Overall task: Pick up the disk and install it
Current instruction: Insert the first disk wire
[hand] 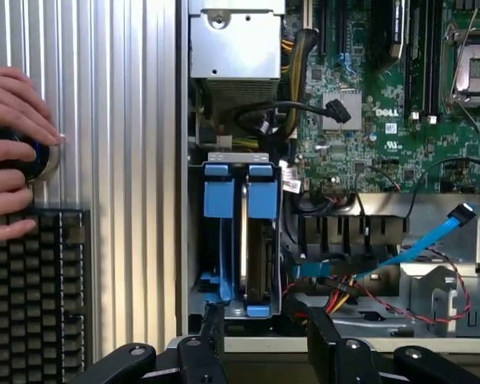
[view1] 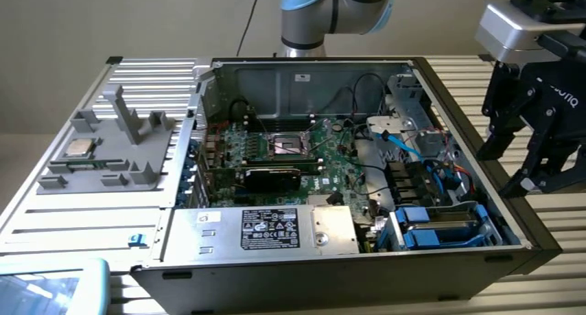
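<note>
The disk (view1: 446, 222), silver-grey in a blue plastic frame, sits edge-up in the drive bay at the near corner of the open computer case (view1: 458, 102), on the exterior view's right. In the wrist view the disk (hand: 260, 204) stands in the bay with its blue clips showing, a second blue-framed slot beside it. My gripper (view1: 514, 165) hangs open just outside the case's wall on the exterior view's right, a little above the bay. Its black fingertips (hand: 210, 334) are spread apart at the bay's edge with nothing between them, clear of the disk.
A silver box with a black label (view1: 265, 229) sits beside the bay. The motherboard (view1: 293, 154) and loose cables, one a blue flat cable (hand: 432, 238), fill the case. A grey fixture (view1: 114, 147) holds a small CPU chip (view1: 78, 148). A person's hand (hand: 12, 152) rests on a knob by a black keyboard (hand: 32, 296).
</note>
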Controlling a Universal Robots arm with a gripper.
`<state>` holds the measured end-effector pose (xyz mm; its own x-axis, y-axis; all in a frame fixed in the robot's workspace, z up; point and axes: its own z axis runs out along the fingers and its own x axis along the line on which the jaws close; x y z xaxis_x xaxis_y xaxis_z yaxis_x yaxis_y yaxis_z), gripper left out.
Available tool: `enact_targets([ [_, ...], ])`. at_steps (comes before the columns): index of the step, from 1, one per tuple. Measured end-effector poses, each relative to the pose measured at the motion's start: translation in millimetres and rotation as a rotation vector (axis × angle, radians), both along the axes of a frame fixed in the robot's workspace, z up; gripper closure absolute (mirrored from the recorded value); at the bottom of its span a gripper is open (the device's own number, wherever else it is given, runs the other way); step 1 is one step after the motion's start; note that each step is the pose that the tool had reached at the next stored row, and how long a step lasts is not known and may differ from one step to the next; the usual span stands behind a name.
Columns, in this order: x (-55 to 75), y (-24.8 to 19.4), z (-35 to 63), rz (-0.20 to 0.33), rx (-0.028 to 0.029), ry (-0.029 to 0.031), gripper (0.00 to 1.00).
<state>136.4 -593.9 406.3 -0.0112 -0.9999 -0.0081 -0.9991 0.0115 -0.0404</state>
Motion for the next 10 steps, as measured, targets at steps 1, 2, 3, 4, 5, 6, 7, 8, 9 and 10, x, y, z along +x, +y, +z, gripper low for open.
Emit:
enact_targets([
  [1,4.4,1.1,-0.5,0.0,-0.0002,0.0,0.46],
  [2,7.8,2.7,-1.3,0.0,-0.0002,0.0,0.46],
  [3,9.1,4.4,-2.1,0.0,-0.0003,0.0,0.46],
  [4,9.4,5.5,-3.8,0.0,0.0005,0.0,0.46],
  [5,9.3,6.5,-5.7,0.0,0.0023,0.0,0.46],
  [6,9.3,7.5,-7.3,-0.001,0.0051,0.0001,0.46],
  [7,9.3,8.2,-8.7,-0.002,0.009,0.0,0.46],
  [8,9.3,8.7,-10.0,-0.003,0.0134,0.0,0.46],
  [9,9.4,9.4,-11.2,-0.004,0.0181,0.0,0.46],
  [10,9.4,10.1,-12.4,-0.004,0.0228,0.0,0.46],
])
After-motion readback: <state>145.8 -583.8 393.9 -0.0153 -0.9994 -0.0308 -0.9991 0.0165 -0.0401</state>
